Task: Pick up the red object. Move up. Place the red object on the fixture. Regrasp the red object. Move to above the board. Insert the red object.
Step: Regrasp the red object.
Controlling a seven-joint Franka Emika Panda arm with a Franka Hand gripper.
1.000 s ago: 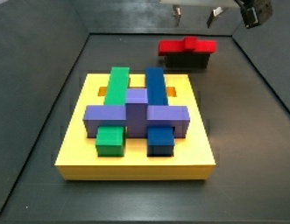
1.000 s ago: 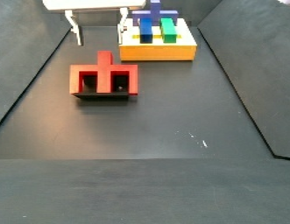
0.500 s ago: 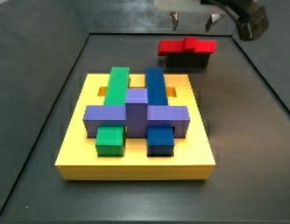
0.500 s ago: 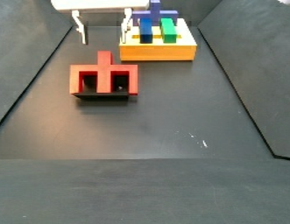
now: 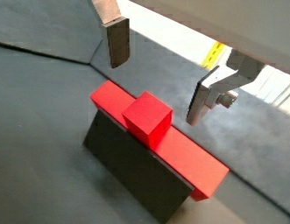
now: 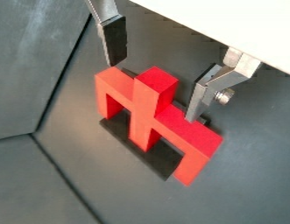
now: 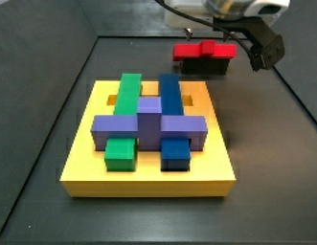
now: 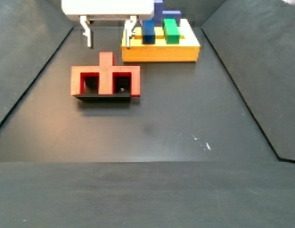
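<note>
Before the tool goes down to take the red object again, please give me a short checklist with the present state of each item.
1. Tool open, nothing between its fingers: ok.
2. Red object resting on the fixture: ok.
3. Tool above the red object, a finger on each side of the raised block in both wrist views: ok.
4. Fingers apart from the red object, not touching: ok.
5. Exact centring of the tool over the block: cannot tell.
6. Free slot on the board for insertion: cannot tell.

red object, cross-shaped, resting atop fixture, claw above, spread
</note>
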